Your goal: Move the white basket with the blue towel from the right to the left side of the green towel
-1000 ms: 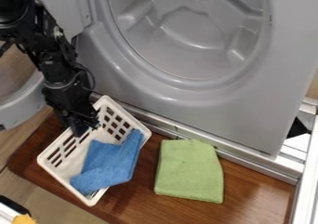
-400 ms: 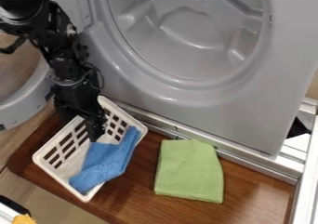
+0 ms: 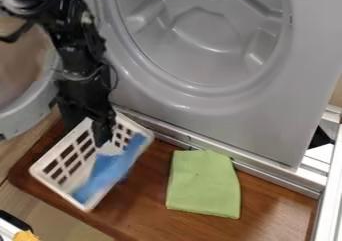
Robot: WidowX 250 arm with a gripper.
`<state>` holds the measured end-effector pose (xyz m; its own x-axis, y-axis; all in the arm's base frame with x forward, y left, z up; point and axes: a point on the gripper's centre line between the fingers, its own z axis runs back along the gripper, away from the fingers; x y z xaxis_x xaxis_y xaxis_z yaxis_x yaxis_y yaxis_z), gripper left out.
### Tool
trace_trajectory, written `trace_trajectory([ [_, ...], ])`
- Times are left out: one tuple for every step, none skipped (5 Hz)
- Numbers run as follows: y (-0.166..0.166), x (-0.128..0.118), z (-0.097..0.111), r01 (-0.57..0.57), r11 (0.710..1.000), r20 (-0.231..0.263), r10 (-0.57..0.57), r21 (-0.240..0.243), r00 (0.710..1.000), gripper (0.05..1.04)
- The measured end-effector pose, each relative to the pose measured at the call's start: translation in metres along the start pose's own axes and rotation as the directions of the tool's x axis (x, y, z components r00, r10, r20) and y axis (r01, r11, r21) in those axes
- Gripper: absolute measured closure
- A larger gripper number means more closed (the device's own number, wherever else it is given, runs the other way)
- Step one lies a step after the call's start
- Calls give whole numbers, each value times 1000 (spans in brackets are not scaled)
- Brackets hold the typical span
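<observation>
black end effector, on a black jointed arm coming in from the upper left; pointing down into the upper part of a basket, beside its slotted wall; state, wide or narrow, impossible to tell; contact with the wall likewise.

white plastic basket with rows of rectangular openings; set diagonally, resting on a brown wood-grain tabletop.

soft blue cloth, rumpled, blurred in outline; lying in the basket, along the side facing a second cloth; just below the end effector.

light green cloth, folded to a rough rectangle; flat on the tabletop, right of the basket and apart from it.

large grey panel with a round, moulded recess; standing behind both cloths. grey door ring, round, at the left edge, behind the arm. silvery metal rails along the panel's foot. small yellow item, in the lower left corner.
</observation>
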<state>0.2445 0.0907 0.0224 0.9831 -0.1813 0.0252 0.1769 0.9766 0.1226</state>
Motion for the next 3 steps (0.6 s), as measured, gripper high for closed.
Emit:
trace_trajectory([
  [-3, 3, 34, -4, 996, 29, 1, 85, 1000, 82],
  [-7, 3, 49, -2, 995, 69, -5, 104, 998, 83],
  [-18, 13, 62, 63, 994, 197, -80, 91, 977, 83],
])
